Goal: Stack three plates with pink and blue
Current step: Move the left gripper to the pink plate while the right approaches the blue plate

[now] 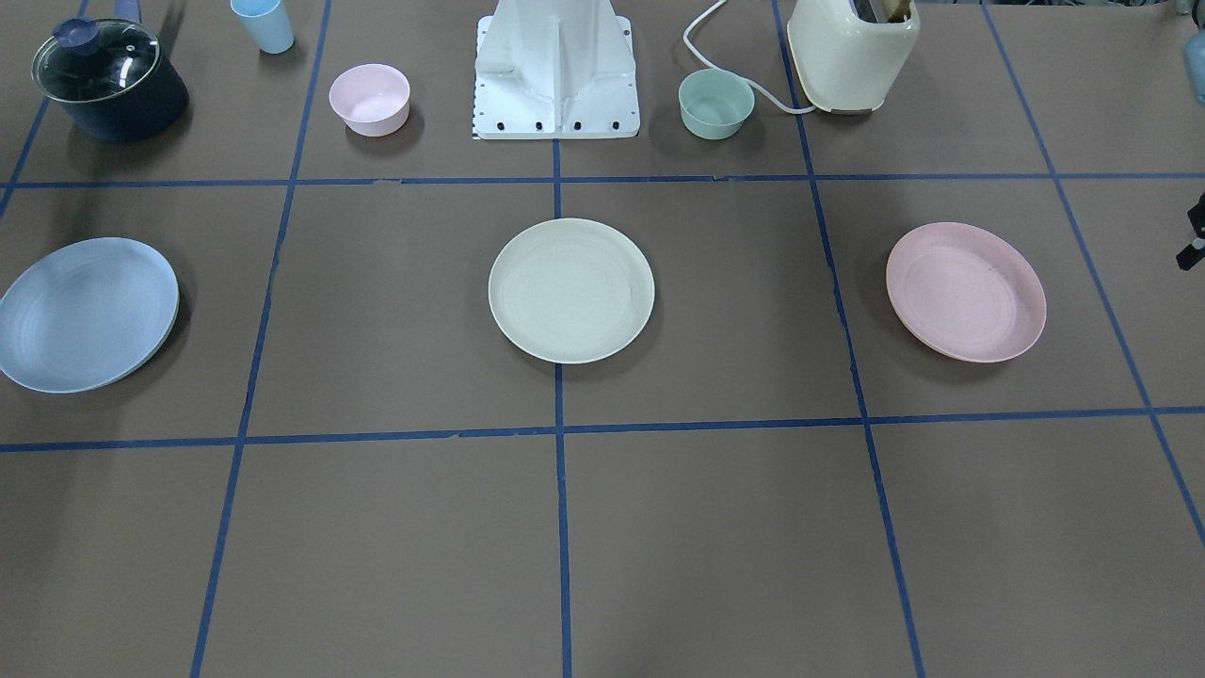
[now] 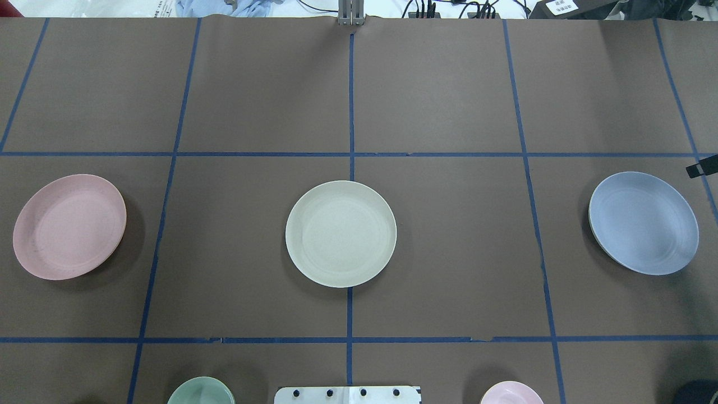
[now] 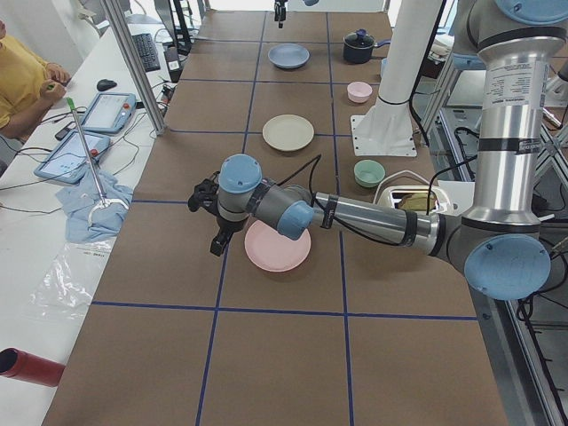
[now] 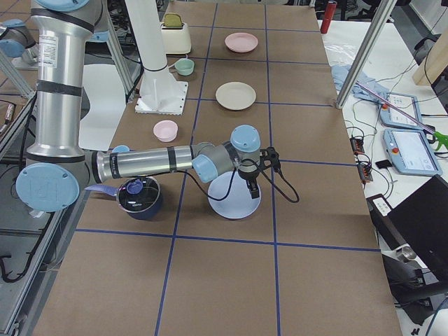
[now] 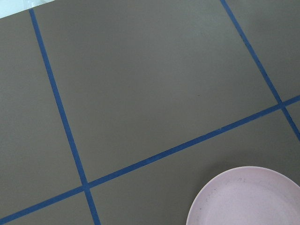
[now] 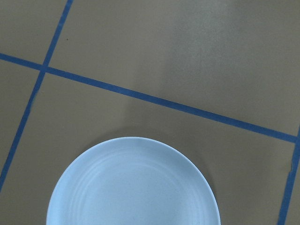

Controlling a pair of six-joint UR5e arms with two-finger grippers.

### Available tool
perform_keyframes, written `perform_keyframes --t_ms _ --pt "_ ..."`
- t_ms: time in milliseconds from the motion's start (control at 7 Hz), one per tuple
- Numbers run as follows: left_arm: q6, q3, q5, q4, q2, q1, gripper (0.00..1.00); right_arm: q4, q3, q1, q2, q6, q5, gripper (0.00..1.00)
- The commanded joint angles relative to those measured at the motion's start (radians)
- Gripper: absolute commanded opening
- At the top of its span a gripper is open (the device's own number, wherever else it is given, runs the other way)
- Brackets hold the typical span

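Observation:
Three plates lie apart in a row on the brown table. The cream-white plate is in the middle, in front of the robot's base. The pale pink plate is on my left side and the pale blue plate on my right. My left gripper hovers beside the pink plate, which shows low in the left wrist view. My right gripper hovers over the blue plate's edge; the plate also fills the bottom of the right wrist view. No fingers show in the wrist views, so I cannot tell whether either gripper is open or shut.
Along the robot's side stand a dark pot with a glass lid, a light-blue cup, a small pink bowl, a mint-green bowl and a cream toaster. Blue tape lines grid the table. An operator sits at a side desk.

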Motion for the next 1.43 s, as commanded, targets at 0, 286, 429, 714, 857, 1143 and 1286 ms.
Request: perform_keyframes --t_ms 0,286,429,714,857,1143,1286 --pt "-0.003 -0.047 -0.012 0.008 0.006 0.0 1.0 -0.001 -0.001 0.001 -0.01 0.0 -0.01 1.0" --pt "0.0 -0.044 -0.008 0.003 0.032 0.0 1.0 0.001 -0.053 -0.001 -0.018 0.002 -0.011 1.0" --pt "0.0 -0.037 -0.008 -0.001 0.039 0.0 1.0 0.062 -0.097 -0.001 -0.016 0.002 -0.01 1.0" --pt "0.0 -0.041 -0.014 -0.004 0.039 0.0 1.0 0.246 -0.195 -0.013 -0.03 0.012 -0.004 1.0" --pt "0.0 -0.04 -0.014 -0.006 0.039 0.001 1.0 0.271 -0.215 -0.015 -0.03 0.028 0.002 1.0" --pt "0.0 -0.028 -0.016 -0.007 0.039 0.001 1.0 0.272 -0.313 -0.022 -0.016 0.026 0.004 1.0" --pt "-0.002 -0.028 -0.016 -0.006 0.039 0.001 1.0 0.269 -0.334 -0.036 0.013 0.028 -0.002 1.0"
